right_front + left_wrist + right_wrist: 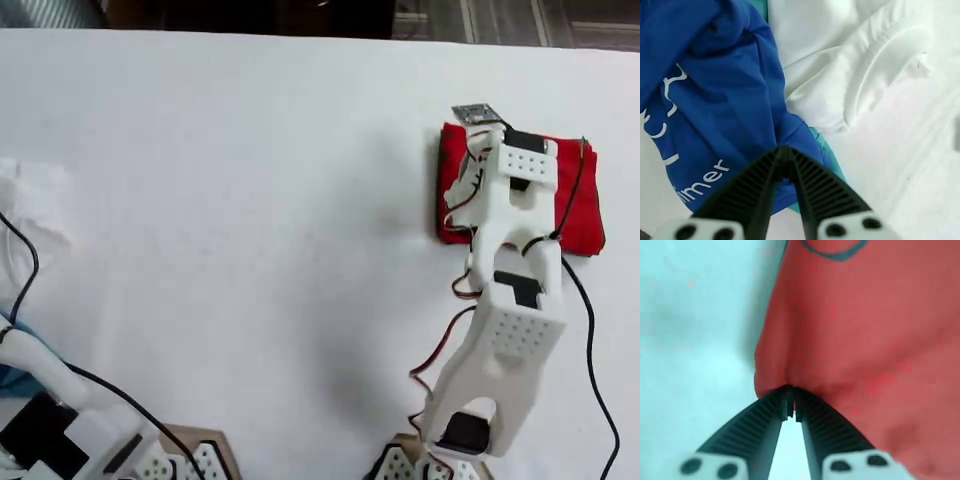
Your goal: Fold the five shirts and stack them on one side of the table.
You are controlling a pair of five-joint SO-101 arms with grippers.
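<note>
While the red shirt [582, 205] lies folded into a compact rectangle near the right edge of the counter [250, 200], toward its far side, the right arm [510, 300] stretches out directly above it. The right pincer [790, 401] is closed on the shirt's folded edge, and the cloth puckers where the tips meet.

At the left edge, near the front corner, the left arm [60, 420] sits over an unfolded heap. Here a blue shirt [715, 90] lies crumpled beside a white shirt [850, 65], with a strip of teal shirt [827, 150] showing under the blue one. The left pincer [785, 152] has its tips pressed together over the blue cloth. Whether any cloth is caught between them cannot be told.

My judgement is that one shirt is done and the heap is untouched. The main danger sits on the right. If that arm draws back without releasing, the pinched edge would come with it, and the neat fold would open or slide across the counter. A black cable [575, 180] from the arm crosses the red cloth and could drag a layer askew.

On the left, the shirts overlap so closely that a lift may bring two garments up together, or tip the heap off the counter's edge.
</note>
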